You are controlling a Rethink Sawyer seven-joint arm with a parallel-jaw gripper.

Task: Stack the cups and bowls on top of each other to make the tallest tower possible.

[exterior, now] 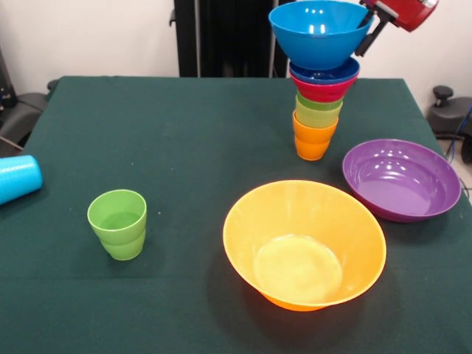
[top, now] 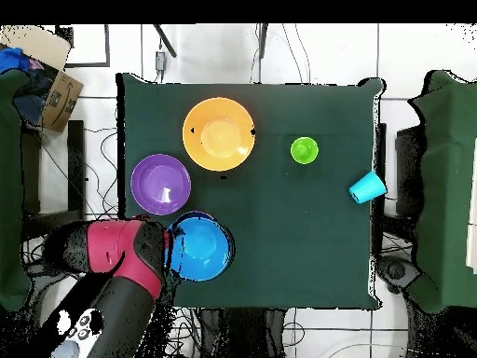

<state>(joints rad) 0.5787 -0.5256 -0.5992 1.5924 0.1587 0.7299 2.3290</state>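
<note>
Tower [exterior: 318, 110]: far side of the green table [exterior: 184, 147] in the front view; orange cup [exterior: 313, 140] lowest, then lime cups, red bowl [exterior: 322, 91], blue bowl [exterior: 325, 72].
Top blue bowl [exterior: 318, 33]: above the column, seated or just over it, I cannot tell.
My pincer [exterior: 372, 29]: at that bowl's rim, beside the red wrist; apart or clamped, I cannot tell.
Purple bowl [exterior: 402, 179]: upright, near the tower.
Large orange bowl [exterior: 304, 243]: upright, just beside the purple one.
Stepped green cup [exterior: 118, 223]: upright, well apart.
Light blue cup [exterior: 16, 178]: on its side at the table edge.
</note>
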